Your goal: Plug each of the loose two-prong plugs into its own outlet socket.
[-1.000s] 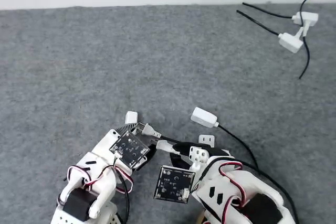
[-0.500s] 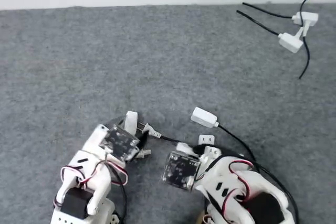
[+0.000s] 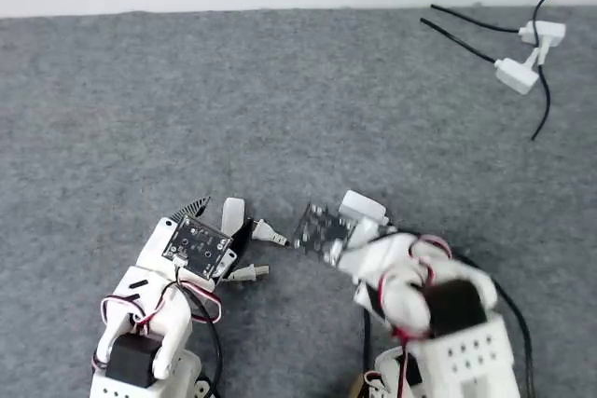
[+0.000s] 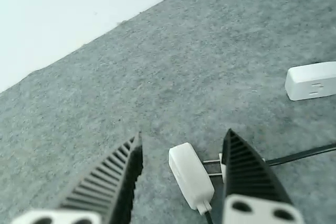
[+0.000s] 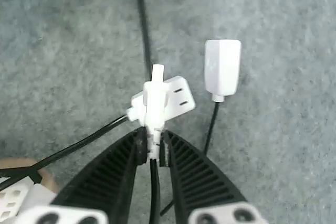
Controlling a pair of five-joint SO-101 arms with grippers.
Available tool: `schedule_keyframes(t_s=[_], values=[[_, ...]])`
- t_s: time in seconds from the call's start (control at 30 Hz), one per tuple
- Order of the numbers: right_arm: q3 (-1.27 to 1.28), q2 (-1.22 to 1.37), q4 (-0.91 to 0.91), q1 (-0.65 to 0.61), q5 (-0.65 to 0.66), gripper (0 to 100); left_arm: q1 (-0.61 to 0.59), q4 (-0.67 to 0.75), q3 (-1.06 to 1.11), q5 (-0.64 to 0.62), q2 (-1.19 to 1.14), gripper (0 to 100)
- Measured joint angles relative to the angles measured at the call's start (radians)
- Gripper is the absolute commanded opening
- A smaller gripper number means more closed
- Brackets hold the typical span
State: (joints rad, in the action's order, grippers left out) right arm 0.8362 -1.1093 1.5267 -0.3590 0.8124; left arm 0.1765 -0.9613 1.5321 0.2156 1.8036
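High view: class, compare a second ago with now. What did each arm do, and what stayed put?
The right end effector, shut on the held plug, moved right and lower to beside the oblong socket. The open left end effector shifted left, uncovering a loose plug. The white block beside it and the corded pieces in the far corner stayed put.

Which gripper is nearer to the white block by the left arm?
Left. The left gripper straddles the white block, open; the right gripper, shut on a plug, is farther aside.
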Motion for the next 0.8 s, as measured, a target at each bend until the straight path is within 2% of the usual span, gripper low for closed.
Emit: schedule_keyframes(t_s=[0.43,0.57,0.8], values=[[-0.359,0.597,0.135,0.014,0.0,0.9,-0.037,0.043,0.014,-0.002,0.0,24],[-0.474,0.749,0.173,0.061,0.0,0.9,-0.037,0.043,0.014,-0.002,0.0,24],[-0.632,0.842,0.209,0.16,0.054,0.9,-0.037,0.043,0.014,-0.002,0.0,24]])
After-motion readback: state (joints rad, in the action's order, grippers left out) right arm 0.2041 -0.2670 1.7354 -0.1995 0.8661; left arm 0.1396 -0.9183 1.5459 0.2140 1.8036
